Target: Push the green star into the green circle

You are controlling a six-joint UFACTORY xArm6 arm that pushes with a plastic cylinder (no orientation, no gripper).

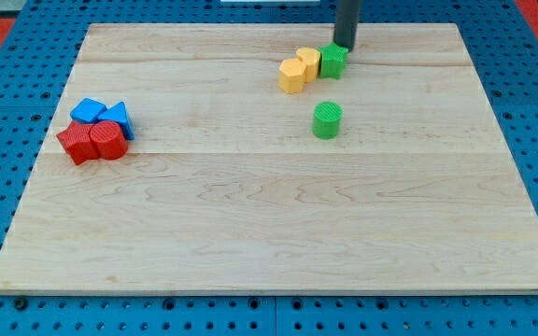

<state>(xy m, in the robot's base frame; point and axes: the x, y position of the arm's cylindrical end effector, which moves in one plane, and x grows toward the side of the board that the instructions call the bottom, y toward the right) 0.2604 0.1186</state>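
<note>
I take the green circle [327, 120] as my landmark; it stands upright on the wooden board [269, 215], a little toward the view's right of the middle and in the upper half.

The green star [333, 61] is toward the view's top from the green circle, near but clearly apart from it, with bare wood between them. My tip [344, 47] is at the star's upper right edge, on the side away from the circle, and it seems to touch the star, though from this angle I cannot be sure of contact. The tool is only a straight dark rod; it holds nothing and has nothing to open or close.

Just beside the star, on the view's left, two yellow blocks [299, 69] stand pressed together, and the nearer one touches the star. Their exact shape I cannot make out well.

Far from the circle, toward the view's left edge of the board, four blocks make a tight group: a blue block [87, 110] and a blue triangle [117, 116] behind, a red block [76, 144] and a red cylinder [107, 141] in front.
</note>
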